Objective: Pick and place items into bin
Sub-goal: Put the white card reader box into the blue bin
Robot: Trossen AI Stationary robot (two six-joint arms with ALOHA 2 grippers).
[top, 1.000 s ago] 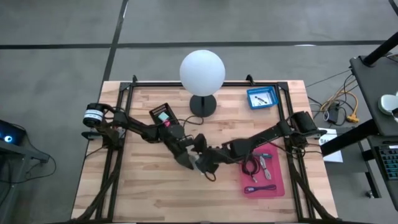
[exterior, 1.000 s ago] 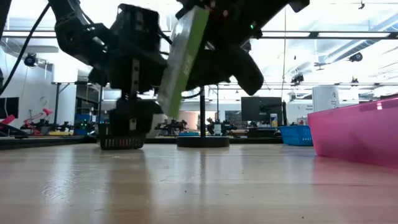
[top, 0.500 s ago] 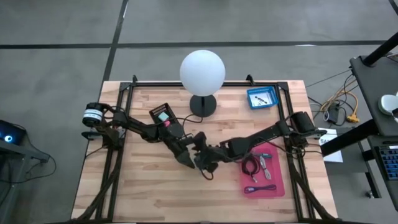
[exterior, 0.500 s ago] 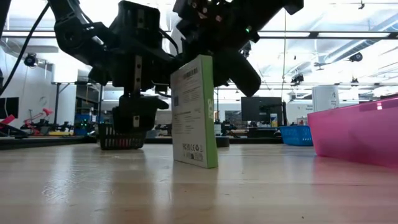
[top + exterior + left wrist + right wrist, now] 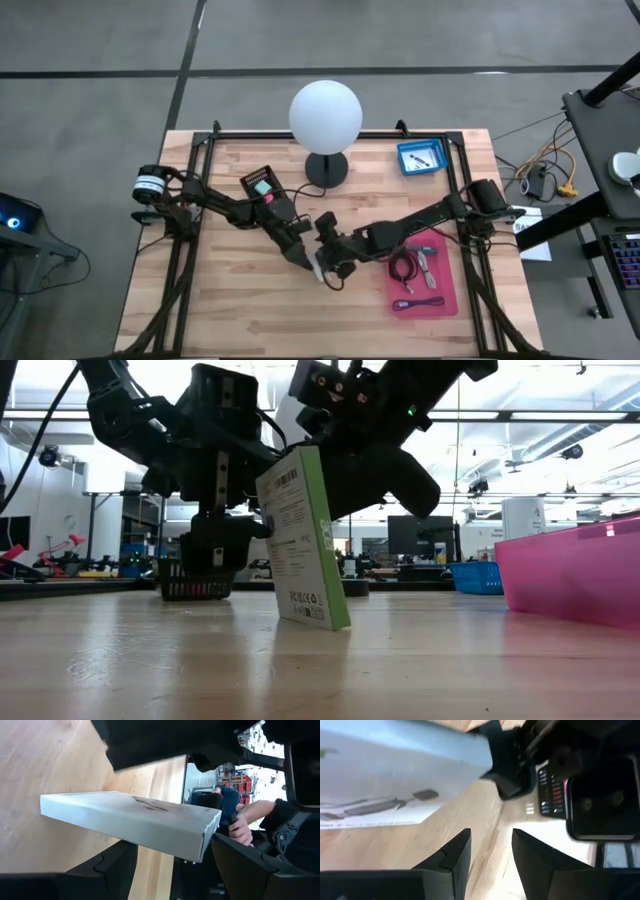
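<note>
The white printed card, a flat box with a green edge (image 5: 300,540), stands on its lower edge on the table, its top tipped toward the table's left. From above it shows as a pale sliver (image 5: 318,268) mid-table. My left gripper (image 5: 300,255) is open on its left side. The card's narrow face (image 5: 125,817) spans the gap of the left gripper (image 5: 172,845). My right gripper (image 5: 336,262) is open just right of it. The card (image 5: 385,775) lies off to one side of the right gripper's (image 5: 490,837) gap. The pink bin (image 5: 446,272) holds a dark coiled cable (image 5: 403,268), a silvery piece (image 5: 426,264) and a purple cord (image 5: 420,302). My left gripper is open, and one fingertip (image 5: 509,770) meets the card at an upper corner (image 5: 482,750), coming level from the table's left. The card rests on its lower edge (image 5: 318,622) and tilts toward this gripper. My right gripper stands close against the card's other face; I cannot tell whether it touches.
The white globe lamp (image 5: 325,115) stands on its black base behind the grippers. A black holder with small coloured pieces (image 5: 262,186) sits far left of them, and a blue tray (image 5: 420,157) is at the far right. Bare wood lies along the near edge. A person's hand (image 5: 240,827) shows beyond the table.
The card was up in the air and slanted a second ago. It came down onto its lower edge and stood upright, then its top tipped toward the table's left. Both grippers stayed close around it, the right one shifting slightly toward the far edge.
</note>
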